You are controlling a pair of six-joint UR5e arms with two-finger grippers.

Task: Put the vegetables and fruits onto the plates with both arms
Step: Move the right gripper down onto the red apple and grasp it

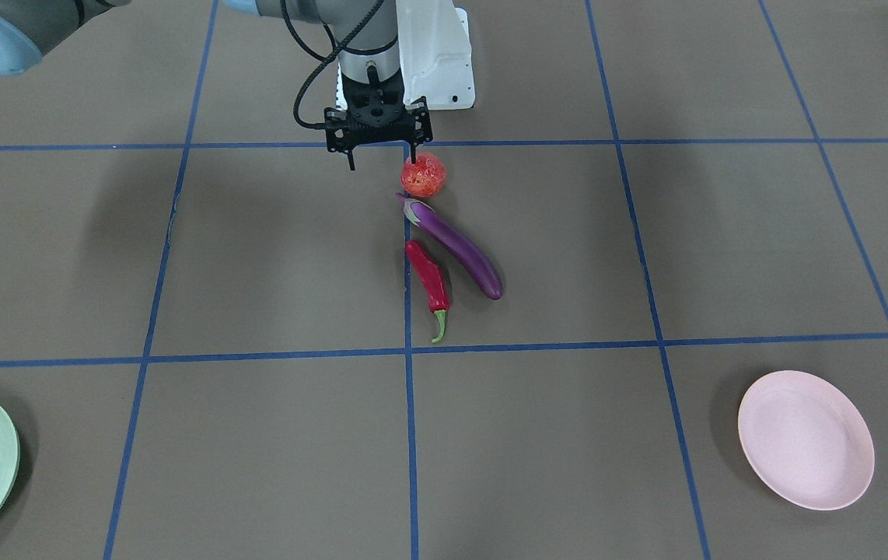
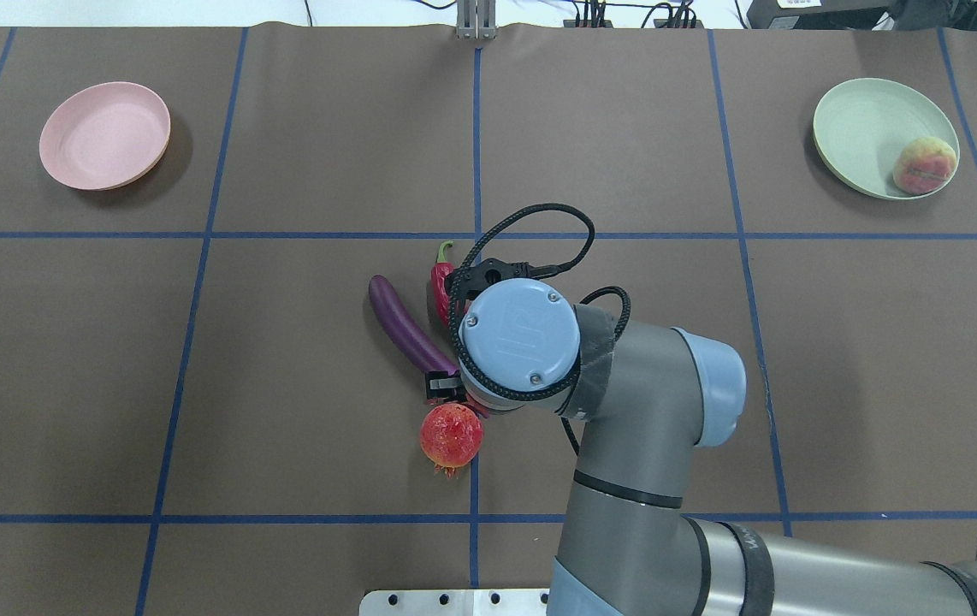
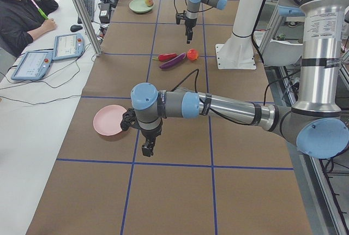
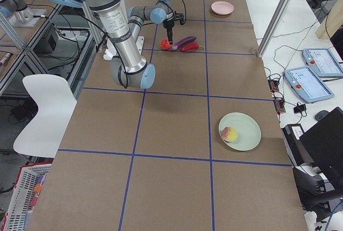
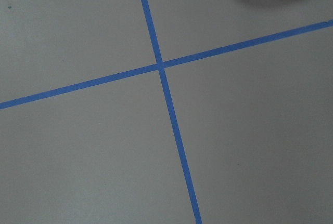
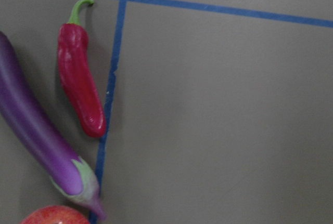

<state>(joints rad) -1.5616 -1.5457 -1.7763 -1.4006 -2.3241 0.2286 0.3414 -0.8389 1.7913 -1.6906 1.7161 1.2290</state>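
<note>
- Step in hand: judge this as the approach for a pick by the right arm. The peach already rests in the mint green plate, toward that plate's 4 o'clock edge in the overhead view. The pink plate holds nothing.
- Right gripper: jaws spread, holding nothing. It hangs over the produce at the table centre. In the front view one finger stands right at the top of the pomegranate; you cannot tell whether it touches.
- Left gripper: it hangs over the table at 4 o'clock from the pink plate in the left side view. Its jaws are spread.
- Produce on the table, overhead view: from the pomegranate, the eggplant runs toward 11 o'clock and the chili lies toward 12 o'clock, just beside the eggplant.
- Next move: the pomegranate appears off-centre under the jaws. Expect to centre the fingers on the chosen item, descend, then close. The mint green plate lies at 2 o'clock from the cluster, the pink plate at 10 o'clock.
- Count: one eggplant, one chili, one pomegranate, one peach, two plates, two grippers.
</note>
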